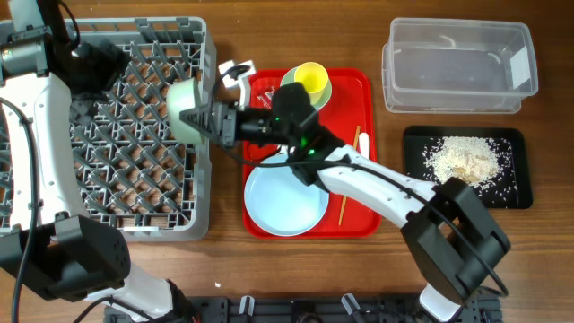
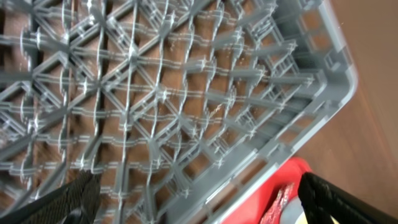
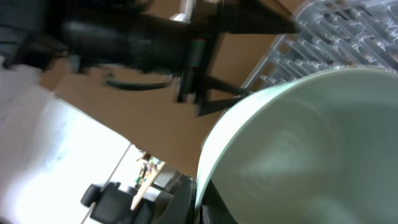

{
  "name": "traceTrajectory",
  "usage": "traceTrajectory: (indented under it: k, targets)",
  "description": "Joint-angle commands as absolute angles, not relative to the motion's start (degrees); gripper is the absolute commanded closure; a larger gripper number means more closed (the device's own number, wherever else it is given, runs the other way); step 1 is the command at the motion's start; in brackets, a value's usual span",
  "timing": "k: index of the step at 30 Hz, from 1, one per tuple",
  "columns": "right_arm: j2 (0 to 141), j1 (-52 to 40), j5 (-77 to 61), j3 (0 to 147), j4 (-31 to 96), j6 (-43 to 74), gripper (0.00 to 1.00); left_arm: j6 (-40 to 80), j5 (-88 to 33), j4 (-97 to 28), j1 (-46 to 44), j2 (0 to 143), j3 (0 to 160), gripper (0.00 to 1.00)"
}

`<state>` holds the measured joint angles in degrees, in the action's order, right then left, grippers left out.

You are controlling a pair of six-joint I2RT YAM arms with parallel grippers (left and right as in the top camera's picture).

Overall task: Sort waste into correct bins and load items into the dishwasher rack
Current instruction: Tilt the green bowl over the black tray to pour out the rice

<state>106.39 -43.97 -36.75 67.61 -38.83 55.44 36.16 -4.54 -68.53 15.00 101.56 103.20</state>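
The mint-green bowl (image 1: 182, 112) is pinched by its rim in the right end effector (image 1: 201, 117), whose fingers (image 3: 198, 202) are closed narrow on the bowl's edge. The bowl is tipped on its side, hollow facing the end effector, over the right edge of the grey rack (image 1: 117, 231). Whether it touches the pegs cannot be told.

Just behind this end effector, under its arm, lies the red tray (image 1: 359, 99). It carries a red wrapper (image 1: 265, 90), a yellow cup (image 1: 311, 76), a pale blue plate (image 1: 285, 202) and a chopstick (image 1: 345, 184). Far behind, well apart on the tabletop (image 1: 395, 260), sit the clear tub (image 1: 457, 67) and the black tray (image 1: 413, 144) holding rice scraps (image 1: 462, 160).

The left end effector (image 2: 199, 202) hangs above the rack, fingers spread wide and holding nothing. The lattice is below it and the red tray's corner is near its right finger.
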Motion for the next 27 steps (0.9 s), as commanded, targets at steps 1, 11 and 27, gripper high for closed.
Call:
traceTrajectory:
  k: [1, 11, 27]
  targets:
    - [107.7, -42.1, -31.3, 67.8, -35.7, 50.1, 0.95, 36.7, -6.6, -72.9, 15.1, 101.2, 103.5, 0.0]
    - [97.2, -30.6, -26.0, 67.8, -4.2, 35.4, 0.96, 25.5, -15.7, -77.8, 13.0, 101.2, 103.5, 0.0]
    - [97.1, -33.6, -20.8, 67.8, 8.8, 29.2, 0.95, 28.3, -6.1, -71.6, -6.2, 101.1, 103.5, 0.03]
